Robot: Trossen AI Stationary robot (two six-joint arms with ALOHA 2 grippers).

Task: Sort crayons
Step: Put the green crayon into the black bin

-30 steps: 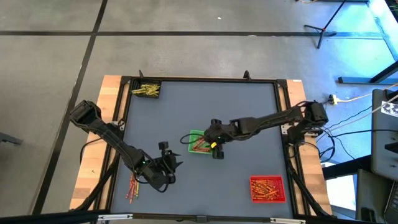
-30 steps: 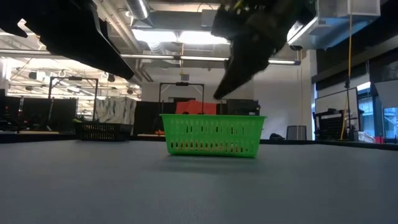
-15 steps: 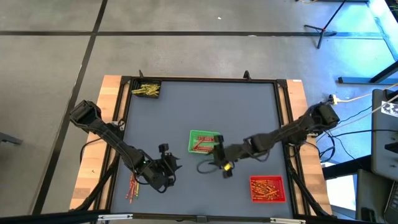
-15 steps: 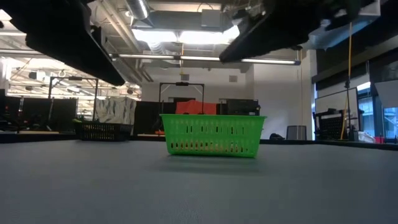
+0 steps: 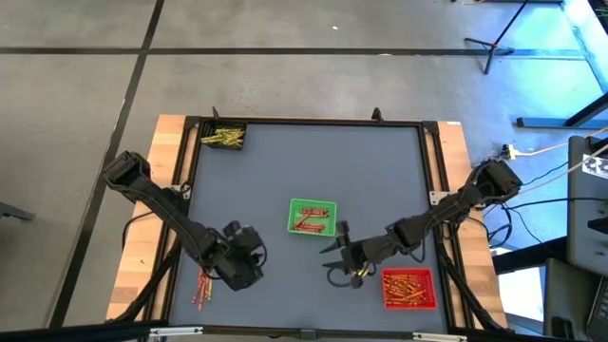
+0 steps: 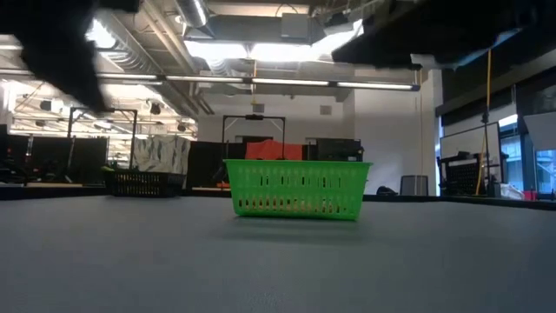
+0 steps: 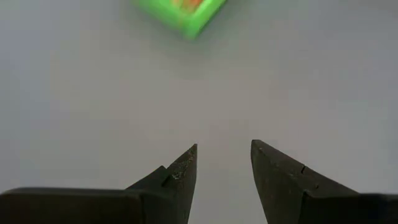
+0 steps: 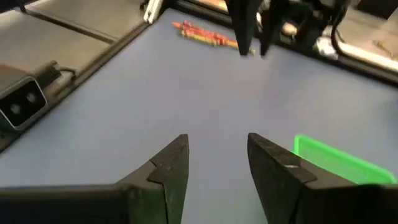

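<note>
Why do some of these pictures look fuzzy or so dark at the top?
Low view: dark blurred arms cross the top against bright ceiling lights, while the green tray stays sharp. Left wrist view: the green tray is blurred. Right wrist view: the loose crayons look soft.

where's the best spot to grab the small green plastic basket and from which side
Grip the small green perforated plastic basket by one thin upright side wall near its rim, one finger inside and one outside, coming straight down from above. It sits upright and open-topped with red crayons lying loose on its floor, so lifting it level should keep them in. The right claw hangs nearest.
</note>
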